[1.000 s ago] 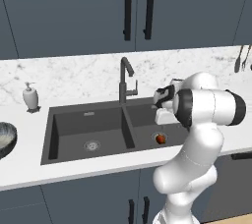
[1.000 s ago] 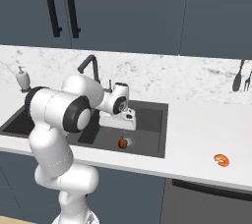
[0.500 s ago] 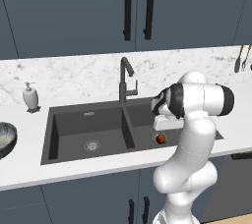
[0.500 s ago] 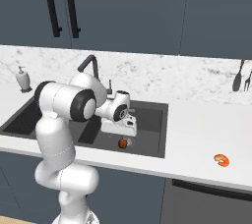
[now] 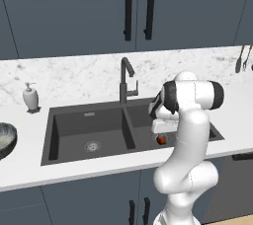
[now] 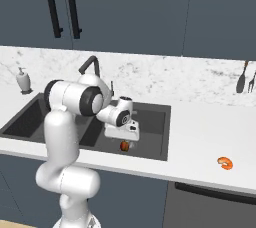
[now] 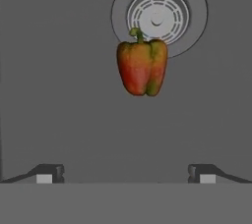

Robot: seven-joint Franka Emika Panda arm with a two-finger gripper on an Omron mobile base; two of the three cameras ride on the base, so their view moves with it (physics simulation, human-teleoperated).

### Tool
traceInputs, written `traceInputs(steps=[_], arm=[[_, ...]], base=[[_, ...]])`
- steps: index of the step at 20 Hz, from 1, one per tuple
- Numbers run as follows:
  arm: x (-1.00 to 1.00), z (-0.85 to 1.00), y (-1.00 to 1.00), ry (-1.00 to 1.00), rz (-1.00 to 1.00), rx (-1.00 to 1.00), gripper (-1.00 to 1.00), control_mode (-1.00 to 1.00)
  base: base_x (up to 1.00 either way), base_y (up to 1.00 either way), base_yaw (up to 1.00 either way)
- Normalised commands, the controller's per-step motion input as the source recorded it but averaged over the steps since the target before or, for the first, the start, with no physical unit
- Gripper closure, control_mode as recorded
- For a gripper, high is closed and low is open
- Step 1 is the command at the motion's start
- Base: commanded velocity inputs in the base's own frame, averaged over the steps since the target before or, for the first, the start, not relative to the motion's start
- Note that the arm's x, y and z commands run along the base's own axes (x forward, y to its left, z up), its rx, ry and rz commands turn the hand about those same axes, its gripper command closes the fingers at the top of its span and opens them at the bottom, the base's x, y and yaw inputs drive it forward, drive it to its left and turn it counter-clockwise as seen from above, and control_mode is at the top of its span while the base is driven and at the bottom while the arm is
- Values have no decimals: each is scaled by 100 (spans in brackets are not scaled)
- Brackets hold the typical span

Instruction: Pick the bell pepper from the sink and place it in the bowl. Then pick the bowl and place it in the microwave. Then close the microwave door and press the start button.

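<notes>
Gripper hangs low over the right basin of the sink, pointing down, fingers spread wide with nothing between them. Bell pepper lies on the basin floor just beside the round drain, its green stem toward the drain; it sits beyond the fingertips, not touching them. From the base cameras the pepper shows just under the hand. Bowl rests on the counter well left of the sink. Faucet stands behind the divider.
</notes>
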Motion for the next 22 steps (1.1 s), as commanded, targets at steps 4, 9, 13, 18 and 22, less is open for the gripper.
traceInputs(steps=[4, 9, 13, 18, 22], arm=[[19, -33, 0, 0, 0, 0, -100, -100], [30, -23, 0, 0, 0, 0, -100, -100], [36, -29, 0, 0, 0, 0, -100, -100], [25, -32, 0, 5, 1, 0, -100, -100], [23, -35, -6, 9, 5, 0, -100, -100]], base=[[0, 0, 0], [0, 0, 0], [0, 0, 0], [0, 0, 0], [0, 0, 0]])
